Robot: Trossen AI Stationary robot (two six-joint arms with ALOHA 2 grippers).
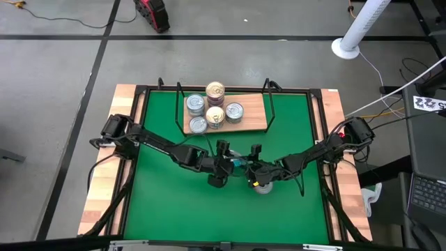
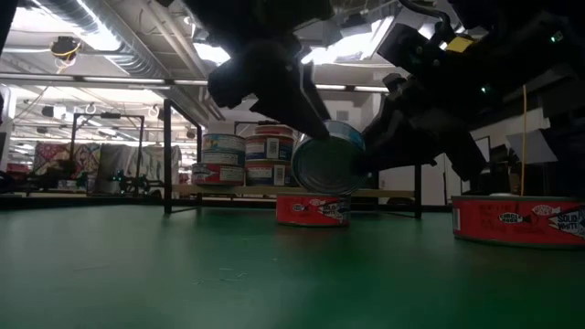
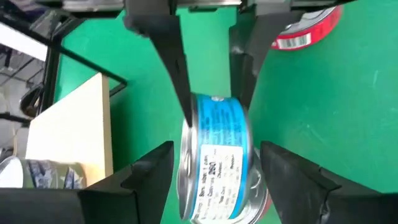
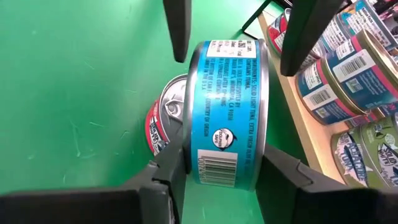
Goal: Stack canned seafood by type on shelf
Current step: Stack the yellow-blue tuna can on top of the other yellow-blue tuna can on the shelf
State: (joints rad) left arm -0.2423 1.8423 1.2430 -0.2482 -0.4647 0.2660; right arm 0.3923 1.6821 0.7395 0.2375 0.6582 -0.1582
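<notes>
A blue-labelled tin [image 4: 227,106] hangs on edge over the green mat at mid-table, with my right gripper [image 4: 224,171] shut on it. My left gripper [image 3: 214,168] is open, one finger on either side of the same tin [image 3: 214,162], coming from the table's left. In the high view the two grippers meet at the tin [image 1: 239,162]. A red tin [image 4: 163,121] stands on the mat just beneath it, and another red tin [image 2: 516,219] stands further right. The wooden shelf [image 1: 258,115] at the far side carries several tins [image 1: 209,111], some stacked. My right gripper pinches the blue tin by its two flat ends [image 4: 191,143] between its two fingers. The fingers slant down from the table's right. The tin stands on edge, lifted clear of the mat, its silver lid [image 2: 324,164] facing the near edge.
Black wire uprights [image 1: 272,104] rise at the shelf's ends. Pale wooden planks [image 1: 104,195] run down both sides of the mat. A red tin [image 1: 261,187] sits under the right arm. Open green mat [image 1: 181,209] lies toward the near edge.
</notes>
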